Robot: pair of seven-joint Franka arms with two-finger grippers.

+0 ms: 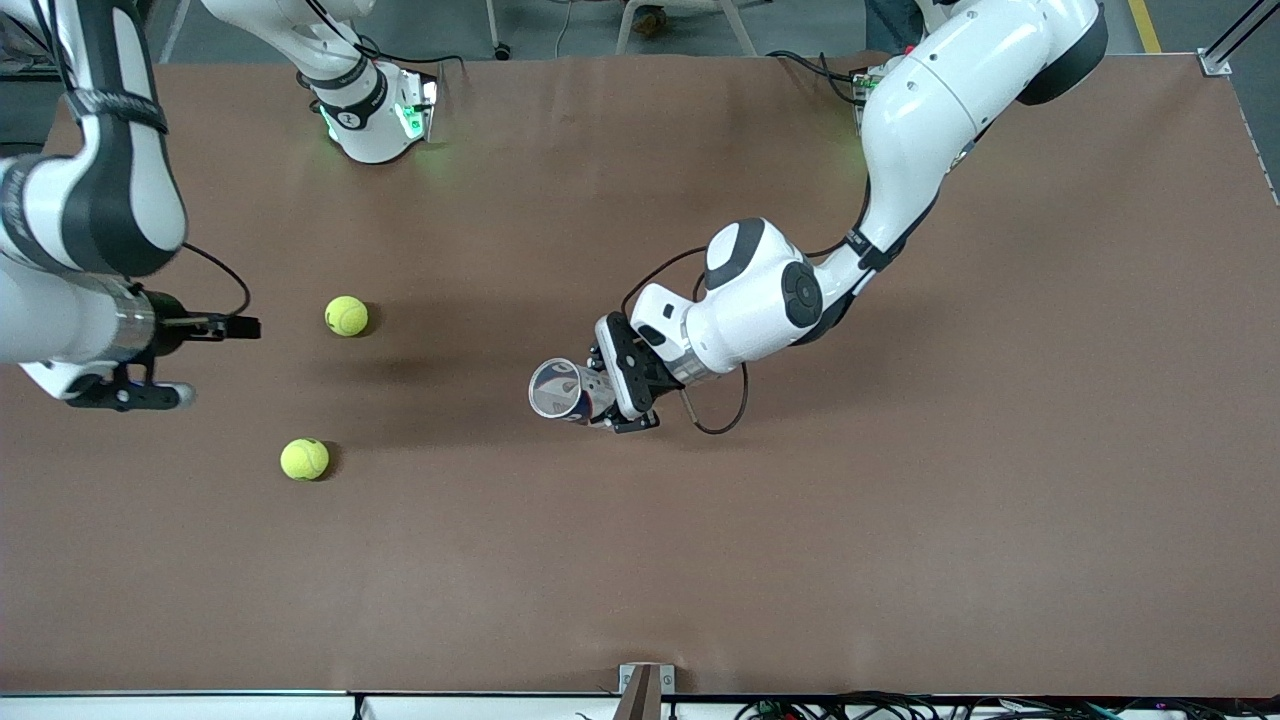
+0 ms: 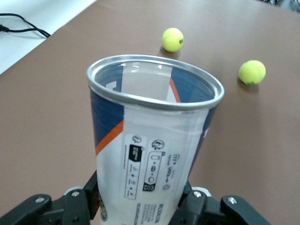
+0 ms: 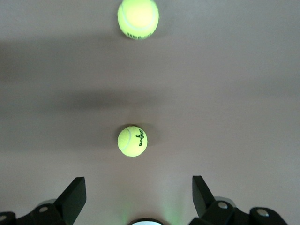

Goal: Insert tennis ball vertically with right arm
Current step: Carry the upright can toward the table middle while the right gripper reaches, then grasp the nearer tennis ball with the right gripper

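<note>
Two balls (image 1: 346, 316) (image 1: 304, 459) lie on the one table (image 1: 900, 550), both yellow-green, well apart from each other; the second sits at about 7 o'clock from the first, nearer the front camera. One can (image 1: 562, 390), open-mouthed and with a metal rim, is up over the table at about 3 o'clock from the balls. Two arms reach in, each with one tool: the left tool (image 1: 600, 392) clamped on the can, the right tool (image 1: 205, 360) spread wide and empty

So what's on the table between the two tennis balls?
Nothing: bare table lies between the ball with printed lettering and the other ball, clearest in the right wrist view.
</note>
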